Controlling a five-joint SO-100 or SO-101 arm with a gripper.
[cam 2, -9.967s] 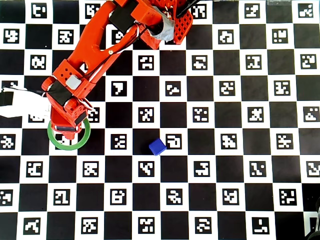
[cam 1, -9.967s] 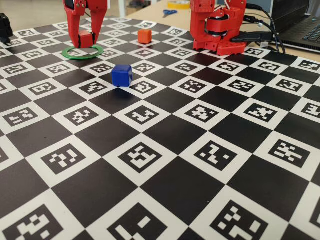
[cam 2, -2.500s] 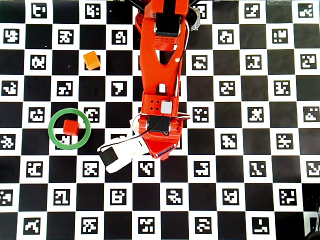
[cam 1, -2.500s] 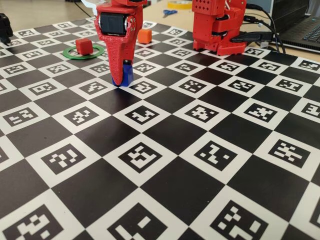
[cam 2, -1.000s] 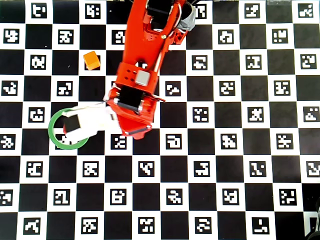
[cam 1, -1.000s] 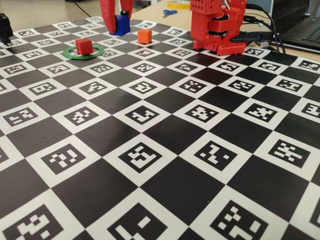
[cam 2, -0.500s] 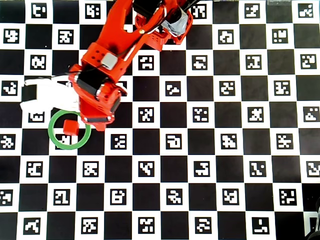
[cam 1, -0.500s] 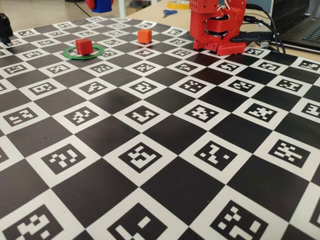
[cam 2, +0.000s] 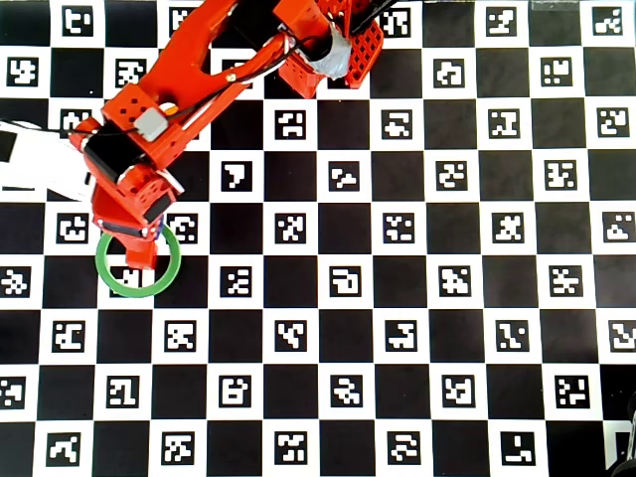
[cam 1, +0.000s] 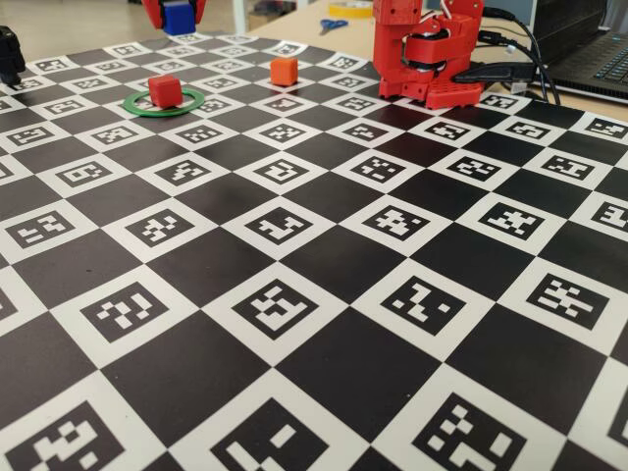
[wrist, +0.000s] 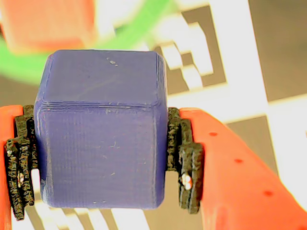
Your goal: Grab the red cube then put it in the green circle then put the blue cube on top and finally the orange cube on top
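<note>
In the wrist view we find the blue cube (wrist: 100, 129) nearest the lens, clamped between the two black-padded jaws of the gripper (wrist: 98, 158), one pad pressed on each side face and the cube's upper part standing clear of them. Being a cube it has no long axis; we note only that its gripped faces lie square to the pads and that it appears to sit level, without visible tilt. Beyond it, blurred, lie an arc of the green circle (wrist: 139, 28) and a corner of the red cube (wrist: 45, 21), both up and to the left of the held cube in that view. The overhead view places the red cube (cam 2: 140, 254) inside the green circle (cam 2: 170, 274) on the desk (cam 2: 397, 298), with the arm's head overlapping the ring's upper edge. In the fixed view the blue cube (cam 1: 178, 17) hangs high at the top edge, well above the red cube (cam 1: 164, 90); the orange cube (cam 1: 284, 70) rests apart to the right on the desk. We judge the step in hand to be carrying the blue cube onto the red. To do it well, we advise centring over the red cube, matching the faces, lowering until the two touch, and only then releasing, since an off-centre or early drop could topple the stack.
</note>
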